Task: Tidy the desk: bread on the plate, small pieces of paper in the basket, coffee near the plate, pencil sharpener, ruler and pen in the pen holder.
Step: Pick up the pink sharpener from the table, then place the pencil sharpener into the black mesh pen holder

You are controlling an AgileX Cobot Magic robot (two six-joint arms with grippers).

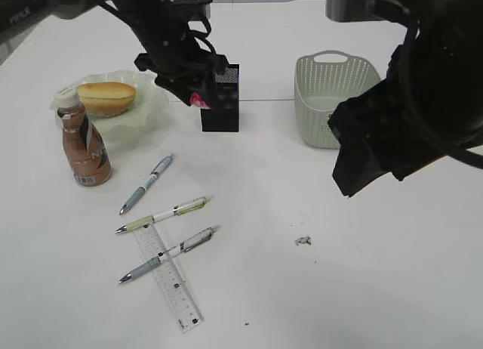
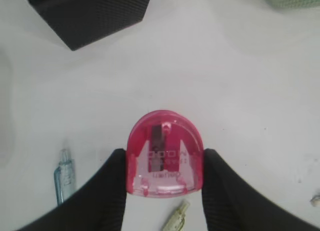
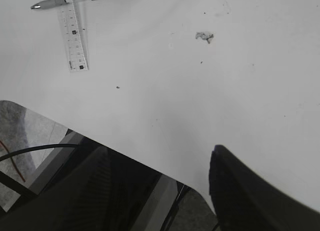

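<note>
Left wrist view gives us the clearest look: the left gripper (image 2: pixel 165 191) pinches a pink sharpener (image 2: pixel 165 158) between its two black fingers (image 2: pixel 112 191), one finger on each flat side, the rounded end pointing toward the top of the frame. The sharpener hangs above the white bench (image 2: pixel 225 81), with the black mesh holder (image 2: pixel 90 13) at the upper left of that frame, apart from it. Below the gripper we see a blue pen tip at lower left and a pale green pen end at the bottom centre.

In the exterior view the same gripper (image 1: pixel 198 100) sits at upper centre with the sharpener (image 1: pixel 199 100) a pink spot in front of the holder (image 1: pixel 222 100); we cannot tell whether they touch. At upper left the bread (image 1: pixel 106 97) lies on the plate (image 1: pixel 151 107), and the coffee bottle (image 1: pixel 83 141) stands upright just below the plate. Three pens (image 1: pixel 146 184) and a clear ruler (image 1: pixel 169 272) lie at lower left, with two pens crossing the ruler. A paper scrap (image 1: pixel 303 241) lies alone at lower centre. The pale green basket (image 1: pixel 332 100) stands at upper right.

The right gripper (image 1: pixel 362 156) hangs at the right, above the bench. The right wrist view shows two dark fingers (image 3: pixel 250 191) over the bench edge, gripping nothing; the jaws stand apart.
</note>
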